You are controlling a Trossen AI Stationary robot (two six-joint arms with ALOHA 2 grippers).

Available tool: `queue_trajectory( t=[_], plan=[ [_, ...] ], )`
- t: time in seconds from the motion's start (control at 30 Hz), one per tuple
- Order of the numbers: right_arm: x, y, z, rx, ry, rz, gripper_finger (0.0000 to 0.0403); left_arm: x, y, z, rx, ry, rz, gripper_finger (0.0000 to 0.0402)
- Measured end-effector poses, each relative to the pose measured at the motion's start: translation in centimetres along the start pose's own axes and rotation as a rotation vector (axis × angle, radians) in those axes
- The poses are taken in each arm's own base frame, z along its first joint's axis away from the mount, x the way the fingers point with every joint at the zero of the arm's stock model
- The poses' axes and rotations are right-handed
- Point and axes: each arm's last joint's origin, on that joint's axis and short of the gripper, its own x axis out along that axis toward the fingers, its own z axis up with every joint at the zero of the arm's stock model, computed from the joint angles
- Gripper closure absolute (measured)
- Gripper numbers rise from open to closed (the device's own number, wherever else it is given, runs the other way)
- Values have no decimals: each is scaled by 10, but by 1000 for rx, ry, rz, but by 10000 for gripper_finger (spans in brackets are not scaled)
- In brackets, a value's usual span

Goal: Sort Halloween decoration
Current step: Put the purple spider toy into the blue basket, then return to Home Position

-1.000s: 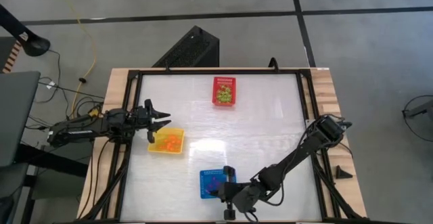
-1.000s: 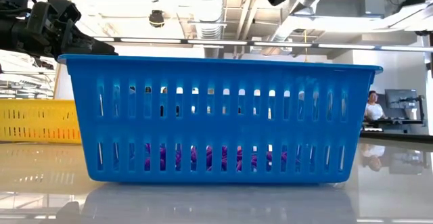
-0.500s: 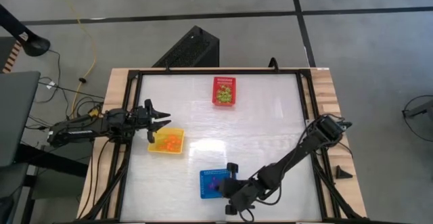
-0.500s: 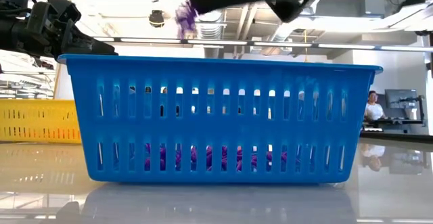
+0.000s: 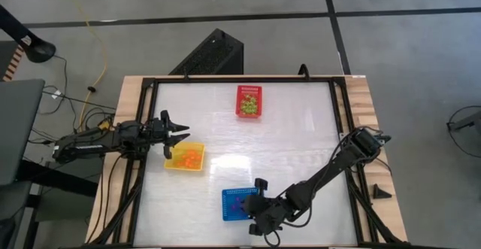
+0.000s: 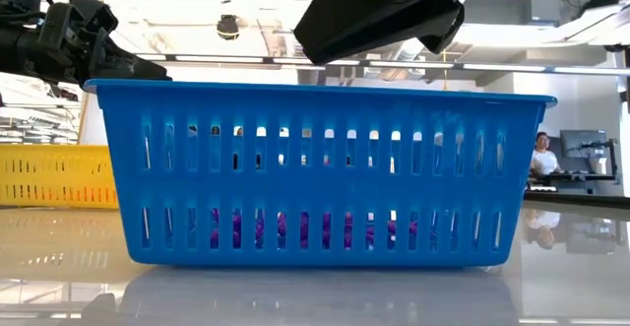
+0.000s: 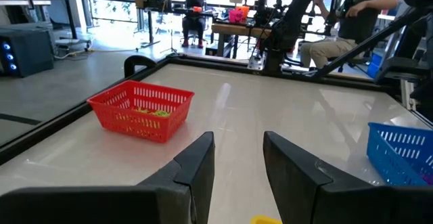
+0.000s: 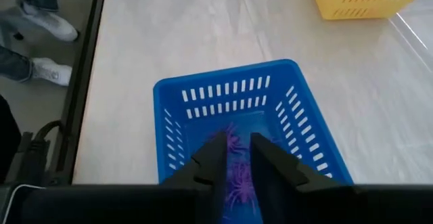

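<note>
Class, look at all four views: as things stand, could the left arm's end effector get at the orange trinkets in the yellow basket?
Probably yes. The left end effector hangs open at the yellow basket's edge, the orange trinkets lie uncovered, and the right end effector is away over the blue basket.

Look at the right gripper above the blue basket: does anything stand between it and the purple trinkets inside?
Nothing visible does. The right gripper hangs over the open top of the blue basket, and the purple trinkets lie on the basket floor straight below it, with no lid or other object in between.
</note>
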Motion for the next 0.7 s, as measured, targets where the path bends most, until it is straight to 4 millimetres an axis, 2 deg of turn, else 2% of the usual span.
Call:
queue_trajectory(
  t=[0.37,0.57,0.7],
  plan=[
    [-6,-2,4,-39,-4,-13,225,0,0,0,0,0,0,285],
    [-30,-9,20,-76,-9,14,220,0,0,0,0,0,0,285],
    [-48,-26,32,-159,-13,34,229,0,0,0,0,1,0,285]
  ],
)
